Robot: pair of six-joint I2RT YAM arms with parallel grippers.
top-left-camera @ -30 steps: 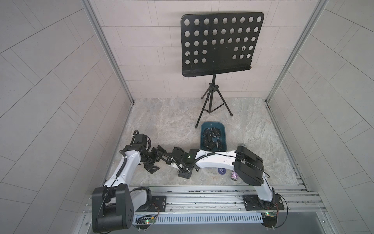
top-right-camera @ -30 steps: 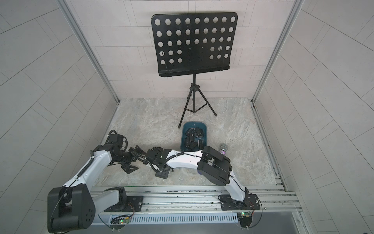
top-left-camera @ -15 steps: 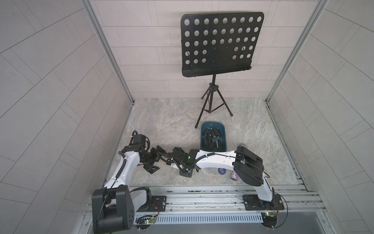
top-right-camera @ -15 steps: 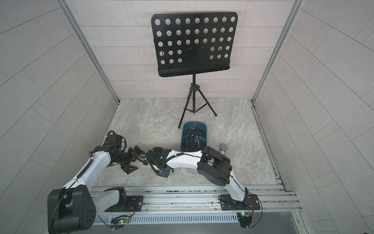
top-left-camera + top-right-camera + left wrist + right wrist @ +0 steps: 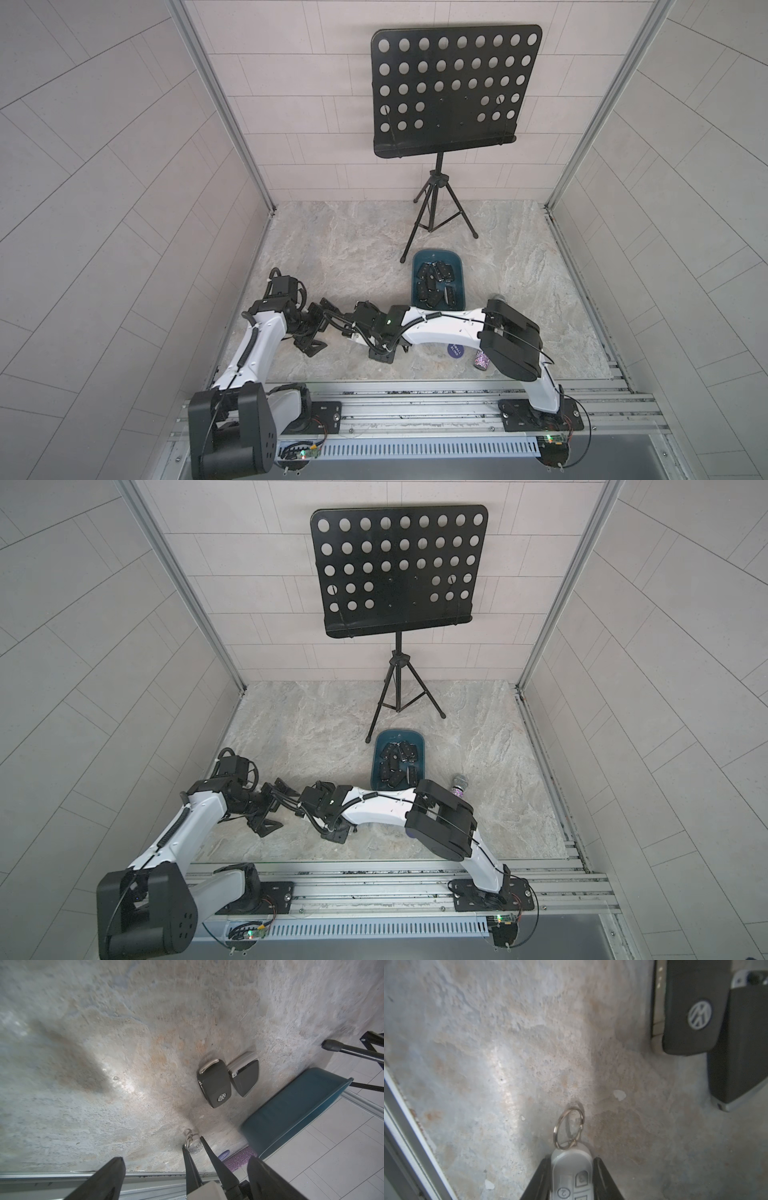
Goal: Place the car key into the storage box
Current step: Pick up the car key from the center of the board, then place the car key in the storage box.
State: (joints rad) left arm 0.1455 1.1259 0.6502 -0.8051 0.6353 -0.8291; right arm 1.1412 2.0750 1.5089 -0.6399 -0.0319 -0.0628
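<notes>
Now, right end effector tight on car key amid bare stone, left end effector agape, storage box wall near.

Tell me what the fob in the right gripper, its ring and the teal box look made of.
Grey fob: likely moulded plastic, satin silver-grey, with pressed-in buttons. Ring: metal, bright and shiny, a split coil. Storage box: probably plastic, dark teal, smooth with a soft sheen and rounded corners.

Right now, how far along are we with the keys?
Done: several key fobs lie in the storage box. In hand: the right gripper is shut on a silver key fob. Left: carry it to the box; a black VW key and a second black key lie on the stone surface outside it.
</notes>
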